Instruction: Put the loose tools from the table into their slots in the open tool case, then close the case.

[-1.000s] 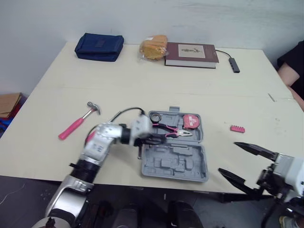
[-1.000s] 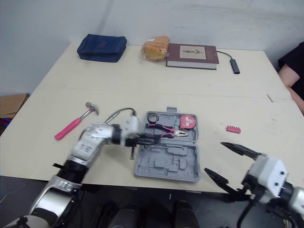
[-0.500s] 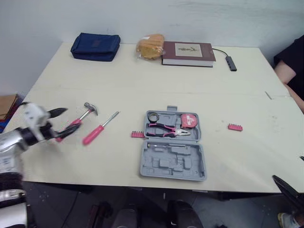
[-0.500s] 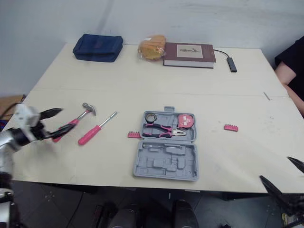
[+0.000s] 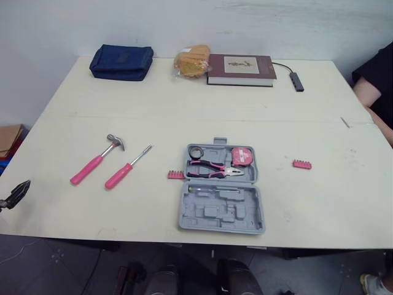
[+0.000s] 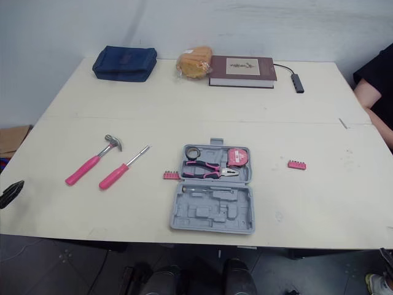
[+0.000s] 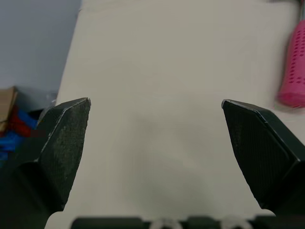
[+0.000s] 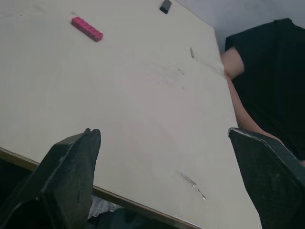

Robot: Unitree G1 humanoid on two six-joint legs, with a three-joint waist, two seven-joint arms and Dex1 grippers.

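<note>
Left gripper (image 7: 155, 101): at the table's (image 5: 184, 104) near-left corner, fingers spread wide, nothing between them. Hammer (image 5: 95, 161), pink handle, lies loose on the left part of the table. Screwdriver (image 5: 126, 169) lies just beside it on the right, roughly parallel, not touching. A short pink bit strip (image 5: 176, 174) sits just beside the left wall of the tool case (image 5: 221, 215). The case lies open flat near the front edge. Its far half holds a tape roll (image 5: 196, 152), pliers (image 5: 218, 168) and a tape measure (image 5: 244, 156), all seated. The near half looks mostly vacant; one slim item along its top is too small to name. Second bit strip (image 5: 301, 164) lies well apart, right of the case. Right gripper (image 8: 163, 131): low by the front edge on the right, fingers spread, empty. Judgement: early going. Four loose pieces remain to be slotted, the case is not yet closed, and neither gripper is near a tool.
</note>
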